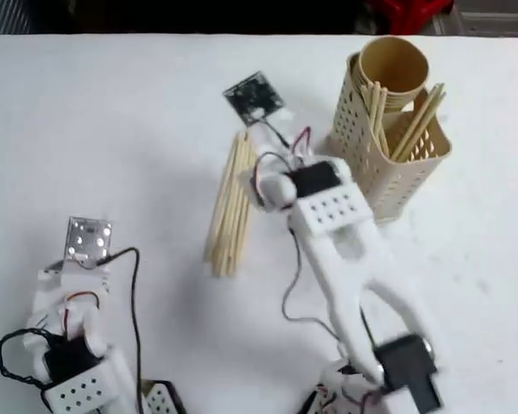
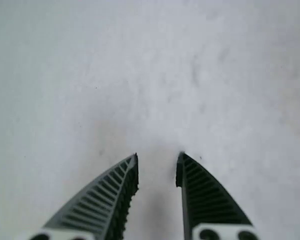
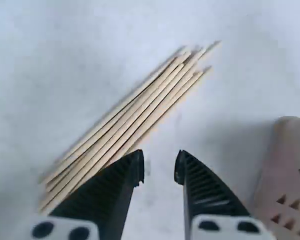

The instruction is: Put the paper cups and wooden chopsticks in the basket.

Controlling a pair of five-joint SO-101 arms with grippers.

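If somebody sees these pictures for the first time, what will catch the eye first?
A loose bundle of wooden chopsticks lies on the white table near the middle, with the open right pincer close beside it. Toward the far right stands the perforated basket, already holding paper cups and more chopsticks.

Gripper point(image 3: 159, 167) parted, apparently above chopsticks point(image 3: 135, 122), near basket point(image 3: 287, 170).

Probably a robotics lab bench, white table point(image 1: 138, 95), left arm point(image 1: 73, 362) and right arm point(image 1: 350, 259) with exposed wires point(image 1: 135, 297)
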